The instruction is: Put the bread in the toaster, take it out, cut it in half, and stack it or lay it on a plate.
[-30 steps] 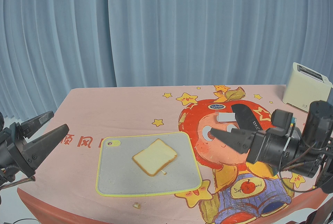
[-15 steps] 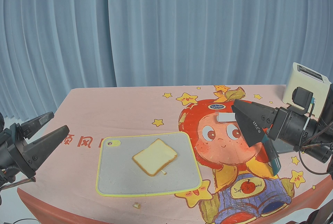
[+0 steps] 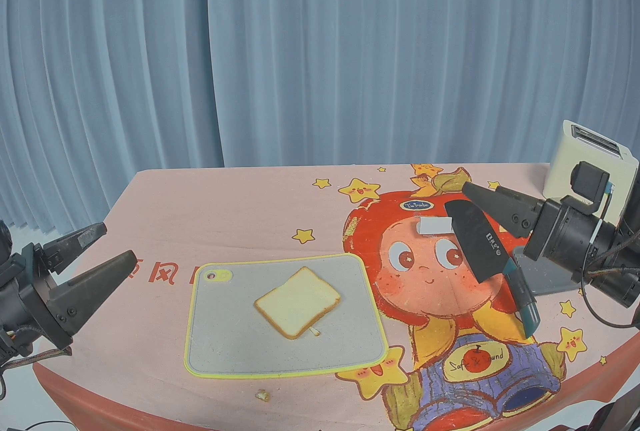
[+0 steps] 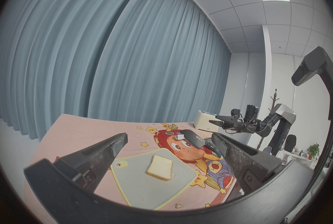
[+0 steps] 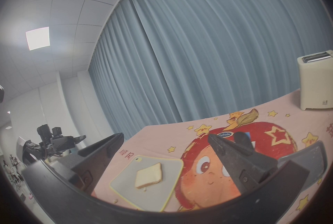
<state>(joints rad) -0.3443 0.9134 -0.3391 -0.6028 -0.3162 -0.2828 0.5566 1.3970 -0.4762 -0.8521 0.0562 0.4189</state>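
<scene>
One slice of bread (image 3: 297, 302) lies flat and whole on the grey cutting board (image 3: 220, 332), near its middle and turned a little askew to the board's edges. Whether it has been toasted I cannot tell, but it is uncut.

If toasting comes first, the slice needs a pinch across one crust edge. It is soft and thin, so a light grip should lift it without crushing it, and it must then be turned upright to drop into the slot. If cutting comes first, the blade should cross the slice through its middle while the slice sits well inside the board.

Just right of the board lies the kitchen knife (image 3: 477, 239), its black blade pointing away and its teal handle toward the near edge. The right end effector (image 3: 477, 193) hangs above the blade's far end with its fingers spread and nothing between them. A grey flat thing, perhaps the plate (image 3: 543, 275), lies just beside the knife handle under that arm. The cream toaster (image 3: 587, 169) stands at the far right corner of the surface (image 3: 220, 212), well apart from the bread.

The left end effector (image 3: 119, 242) hovers off the left edge, also spread and empty. A small white label (image 3: 435, 225) sits beside the blade, and a crumb (image 3: 263, 395) lies near the front edge. Neither blocks the way, though the knife lies between the bread and the toaster.
</scene>
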